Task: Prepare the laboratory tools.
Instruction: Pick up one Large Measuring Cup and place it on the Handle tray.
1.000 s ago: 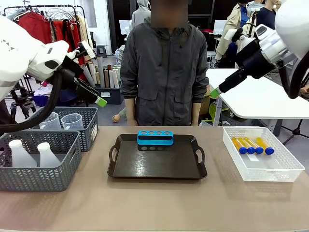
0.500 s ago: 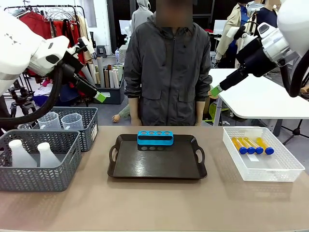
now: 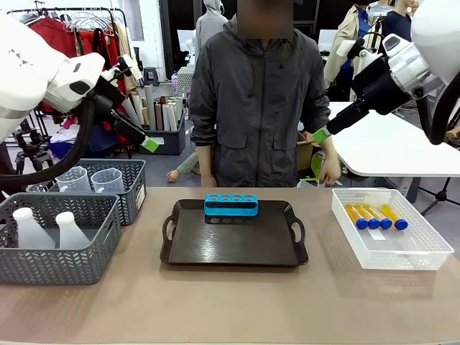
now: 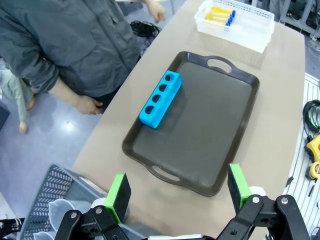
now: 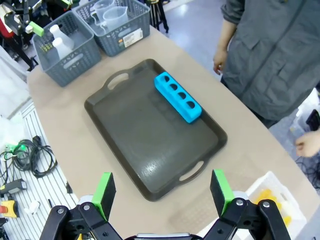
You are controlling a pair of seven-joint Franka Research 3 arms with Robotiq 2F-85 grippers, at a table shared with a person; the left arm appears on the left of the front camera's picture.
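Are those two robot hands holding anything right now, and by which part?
Nothing is held. The left hand and the right hand are both open and empty, raised above the table. The blue rack sits on the tray.

The tray (image 3: pixel 237 251) was dark brown plastic, smooth, with a soft gloss that caught the light. The four-hole rack (image 3: pixel 231 205) on it was bright blue plastic, smooth and semi-matt. The table (image 3: pixel 230 309) had a matt tan top. The crate (image 3: pixel 392 259) was white lattice plastic, and the test tubes (image 3: pixel 370 215) in it were clear-walled with blue plastic caps. The baskets (image 3: pixel 57 267) were matt grey plastic mesh, the conical flasks (image 3: pixel 29 231) translucent white and the beakers (image 3: pixel 106 180) clear. The person's jacket (image 3: pixel 251 108) was grey cloth with a faint sheen.
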